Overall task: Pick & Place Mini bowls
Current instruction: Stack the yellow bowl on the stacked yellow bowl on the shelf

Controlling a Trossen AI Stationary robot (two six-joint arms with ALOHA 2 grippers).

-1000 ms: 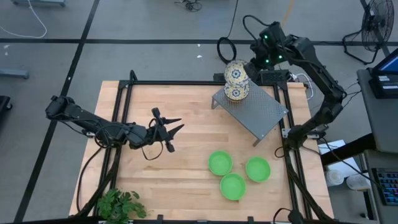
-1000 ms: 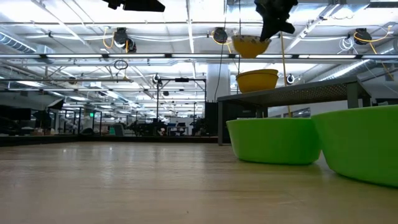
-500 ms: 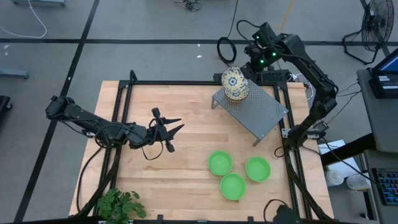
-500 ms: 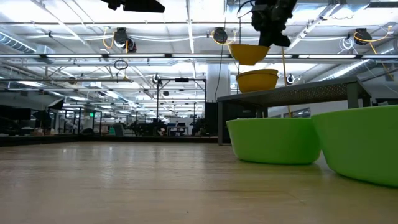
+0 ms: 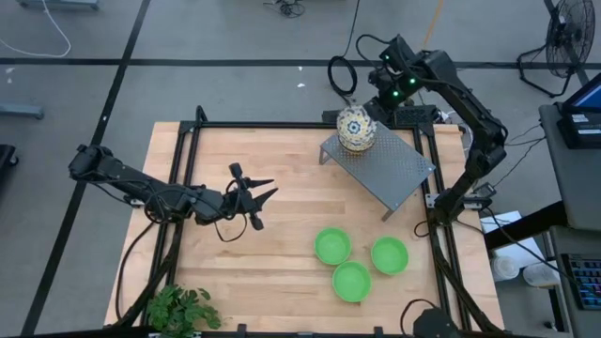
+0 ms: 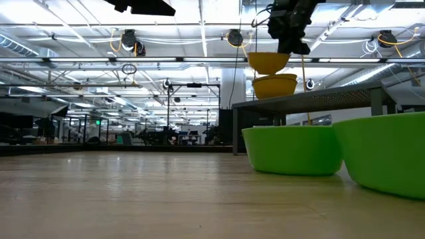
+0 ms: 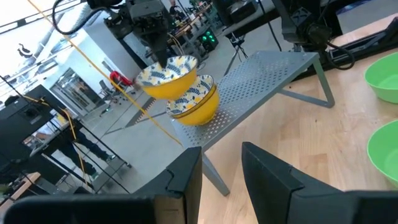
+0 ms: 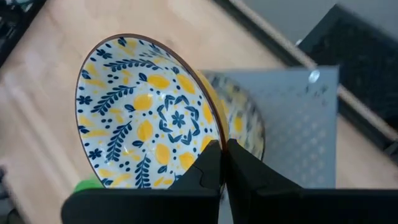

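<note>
Green bowls, plain: three counted, clustered on the bare wood at the table's near right. One (image 5: 332, 246) sits to the left, one (image 5: 389, 254) to the right, one (image 5: 351, 281) nearest the table's front edge, all close together. In the low view two of them show large on the right (image 6: 292, 149), (image 6: 385, 159).

Patterned bowls, yellow outside with blue-and-yellow floral inside: the left wrist view shows at least two. A held bowl (image 7: 166, 76) hangs just above the stacked bowl (image 7: 194, 99), which rests on the grey perforated rack (image 5: 385, 167); whether another sits nested under it cannot be told. From above they overlap into one round shape (image 5: 356, 129) at the rack's far left corner. The low view shows the upper yellow bowl (image 6: 267, 62) just above the lower one (image 6: 274, 86), a narrow gap between them.

Right gripper (image 8: 222, 163): fingers pinched together on the rim of the held bowl (image 8: 146, 127), one finger inside the rim and one outside, bowl tilted. Arm reaches in from beyond the table's far right corner (image 5: 399, 75).

Left gripper (image 5: 254, 197): hovering over the wood at the table's left-centre, well apart from every bowl. Fingers (image 7: 186, 177) partly open, a narrow gap between them, nothing held.

Potted plant (image 5: 183, 310) at the near left corner of the table (image 5: 282, 235).
</note>
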